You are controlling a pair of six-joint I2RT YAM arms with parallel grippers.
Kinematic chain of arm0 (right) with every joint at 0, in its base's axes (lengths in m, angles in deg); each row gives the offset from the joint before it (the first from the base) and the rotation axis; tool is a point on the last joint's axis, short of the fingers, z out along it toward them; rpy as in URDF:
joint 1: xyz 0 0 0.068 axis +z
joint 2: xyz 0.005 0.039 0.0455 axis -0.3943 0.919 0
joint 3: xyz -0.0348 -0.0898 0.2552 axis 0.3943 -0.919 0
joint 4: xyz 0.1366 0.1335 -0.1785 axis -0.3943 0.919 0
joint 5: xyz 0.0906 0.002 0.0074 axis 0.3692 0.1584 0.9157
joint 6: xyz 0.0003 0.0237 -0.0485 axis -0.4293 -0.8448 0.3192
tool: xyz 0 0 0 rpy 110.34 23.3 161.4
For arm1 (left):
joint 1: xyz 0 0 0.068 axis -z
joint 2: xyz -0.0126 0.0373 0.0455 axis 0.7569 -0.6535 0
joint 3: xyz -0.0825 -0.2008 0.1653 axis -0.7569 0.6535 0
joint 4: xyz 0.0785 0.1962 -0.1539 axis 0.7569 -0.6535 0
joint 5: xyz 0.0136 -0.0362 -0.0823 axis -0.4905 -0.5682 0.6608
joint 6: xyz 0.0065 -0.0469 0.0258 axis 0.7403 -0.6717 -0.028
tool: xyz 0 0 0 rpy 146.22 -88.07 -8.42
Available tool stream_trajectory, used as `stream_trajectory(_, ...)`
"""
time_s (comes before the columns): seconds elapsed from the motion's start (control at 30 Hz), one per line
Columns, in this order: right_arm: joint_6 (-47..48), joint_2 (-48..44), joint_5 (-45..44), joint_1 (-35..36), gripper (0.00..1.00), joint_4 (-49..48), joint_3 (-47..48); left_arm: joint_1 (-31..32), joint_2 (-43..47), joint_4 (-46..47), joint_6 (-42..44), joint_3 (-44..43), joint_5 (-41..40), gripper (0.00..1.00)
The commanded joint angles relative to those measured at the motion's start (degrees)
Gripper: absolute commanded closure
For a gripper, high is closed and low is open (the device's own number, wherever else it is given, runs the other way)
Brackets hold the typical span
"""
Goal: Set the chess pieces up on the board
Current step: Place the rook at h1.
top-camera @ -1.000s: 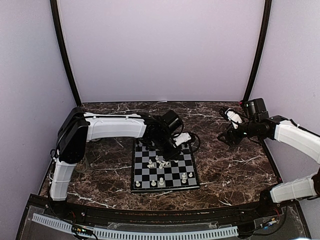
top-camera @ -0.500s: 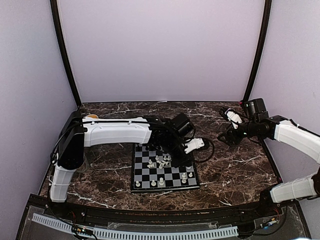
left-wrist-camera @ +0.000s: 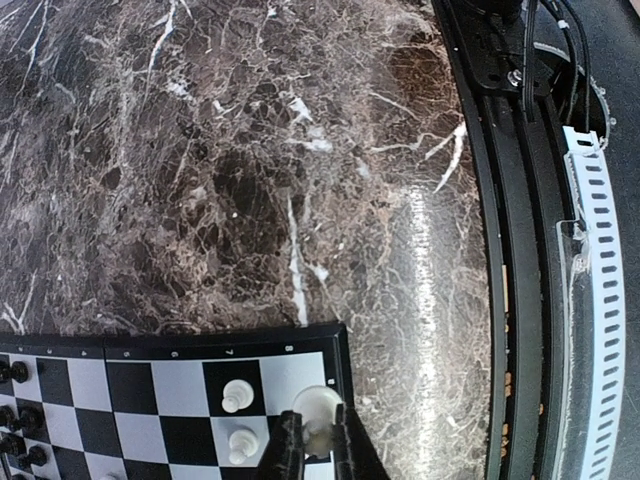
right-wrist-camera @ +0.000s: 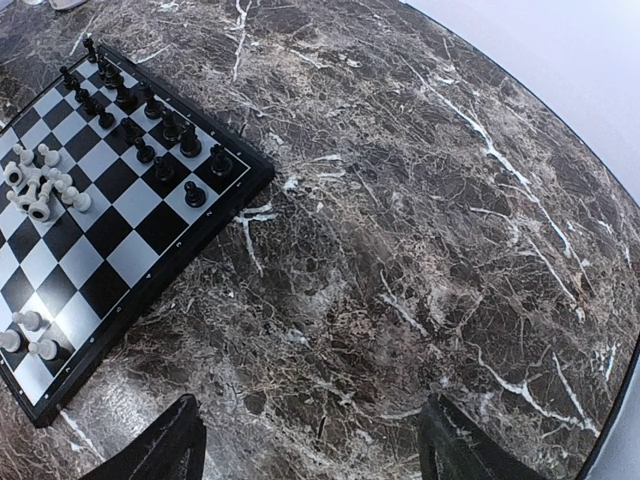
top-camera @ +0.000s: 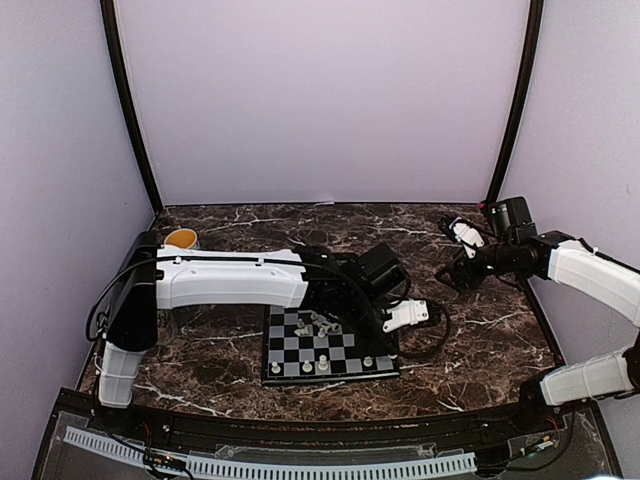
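Note:
The board (top-camera: pixel 330 378) lies in the middle of the marble table. Black chess pieces (right-wrist-camera: pixel 130 100) stand along its far rows. A heap of white pieces (right-wrist-camera: pixel 40 185) lies mid-board, and a few white pieces (top-camera: pixel 322 364) stand on the near rows. My left gripper (left-wrist-camera: pixel 318 435) is shut on a white piece (left-wrist-camera: pixel 318 408) over the corner square by the board's rim (left-wrist-camera: pixel 200 345), next to two white pawns (left-wrist-camera: pixel 233 397). In the top view its fingertips are hidden under the wrist (top-camera: pixel 405 315). My right gripper (right-wrist-camera: pixel 310 440) is open and empty above bare table, right of the board (right-wrist-camera: pixel 150 290).
An orange cup (top-camera: pixel 181 238) stands at the back left behind the left arm. A black cable (top-camera: pixel 432 335) loops from the left wrist over the table right of the board. The black table-edge frame (left-wrist-camera: pixel 520 250) runs near the left gripper.
My left arm has swung right and nearer, from the middle of the board to its right near corner, with the white piece in its jaws. The right arm has not moved.

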Motion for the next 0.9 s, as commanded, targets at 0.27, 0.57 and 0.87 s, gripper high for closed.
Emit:
stream_trajectory(0.27,-0.34,0.28,0.07,-0.23,0.27,-0.78,0.08,-0.41,-2.39,-1.67,1.03,-1.87,-1.01,0.93)
stream_trajectory(0.57,-0.08,0.87,0.39,-0.22,0.27,-0.67,0.09,-0.41,-4.40,-1.75,1.31,-2.02,-2.97,0.93)
stream_trajectory(0.87,0.15,1.15,0.60,-0.20,0.27,-0.50,0.09,-0.41,-5.81,-1.93,1.50,-2.26,-4.12,0.92)
